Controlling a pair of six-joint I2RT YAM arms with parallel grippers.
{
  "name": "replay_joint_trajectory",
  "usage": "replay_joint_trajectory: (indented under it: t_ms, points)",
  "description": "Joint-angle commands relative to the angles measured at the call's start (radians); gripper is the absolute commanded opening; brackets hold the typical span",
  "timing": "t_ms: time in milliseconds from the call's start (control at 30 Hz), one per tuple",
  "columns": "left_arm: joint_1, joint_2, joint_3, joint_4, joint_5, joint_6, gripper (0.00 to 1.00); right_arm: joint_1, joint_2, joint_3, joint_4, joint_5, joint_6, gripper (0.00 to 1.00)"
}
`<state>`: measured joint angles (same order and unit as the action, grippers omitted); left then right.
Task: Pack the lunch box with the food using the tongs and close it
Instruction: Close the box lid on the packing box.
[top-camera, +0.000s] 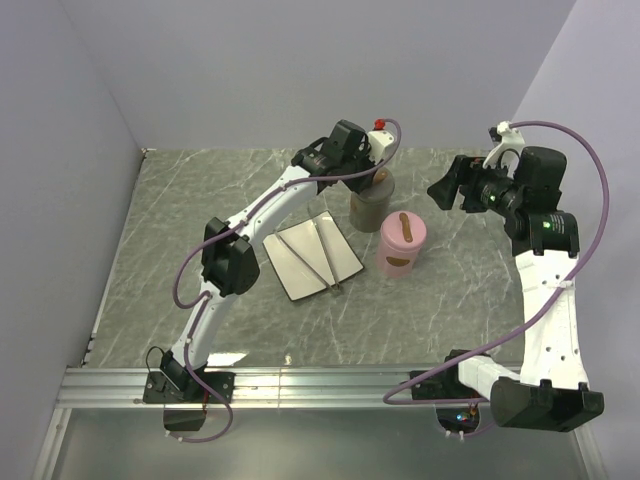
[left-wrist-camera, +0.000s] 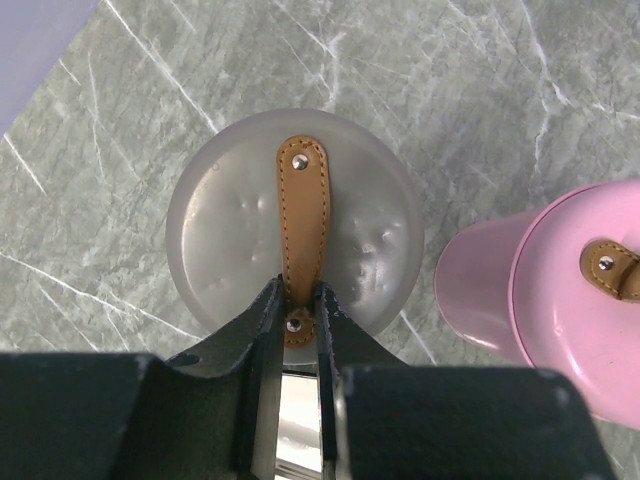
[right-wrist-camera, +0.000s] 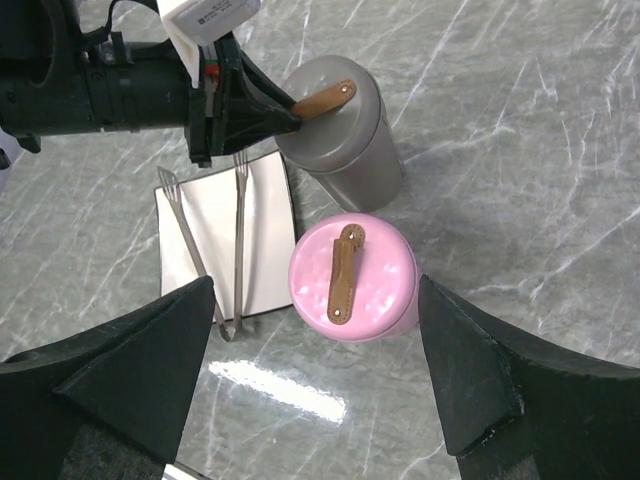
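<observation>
Left gripper (left-wrist-camera: 297, 305): jaws pinched narrow on the near end of the tan strap (left-wrist-camera: 303, 215) that crosses the lid of the grey box (left-wrist-camera: 230, 240). The strap is the only handle on that smooth lid, and the grip is about to let go of it, leaving the lid on. The lid sits flat on the box, not raised.

Pink box (right-wrist-camera: 385, 280): just beside the grey one, lidded, with the same kind of strap; nothing touches it.

Tongs (right-wrist-camera: 238, 240): lying untouched on the white plate (right-wrist-camera: 268, 240), arms spread in a narrow V, joint toward the arms' bases. Plate sits just left of the boxes on the table (top-camera: 200, 190).

Right gripper (right-wrist-camera: 315, 380): jaws wide apart, holding nothing, hanging high above the boxes and plate, probably keeping out of the way.

Food: none visible in any view; possibly inside a box, cannot tell.
</observation>
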<state>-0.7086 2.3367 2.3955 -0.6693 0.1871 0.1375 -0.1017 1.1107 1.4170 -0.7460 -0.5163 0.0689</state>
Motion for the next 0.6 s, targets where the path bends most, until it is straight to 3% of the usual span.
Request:
replay_joint_trajectory:
  t_ms: [0, 233, 567]
  points:
    - [-0.005, 0.006, 0.037, 0.039, 0.025, 0.005, 0.01, -0.003, -0.026, -0.006, 0.039, -0.004, -0.006, 0.89]
    - [-0.006, -0.036, -0.004, 0.074, 0.032, -0.007, 0.24, -0.003, -0.006, -0.020, 0.050, -0.008, -0.006, 0.88]
    - [-0.005, -0.048, -0.018, 0.122, 0.034, -0.013, 0.32, -0.001, 0.096, -0.012, 0.122, -0.082, 0.035, 0.78]
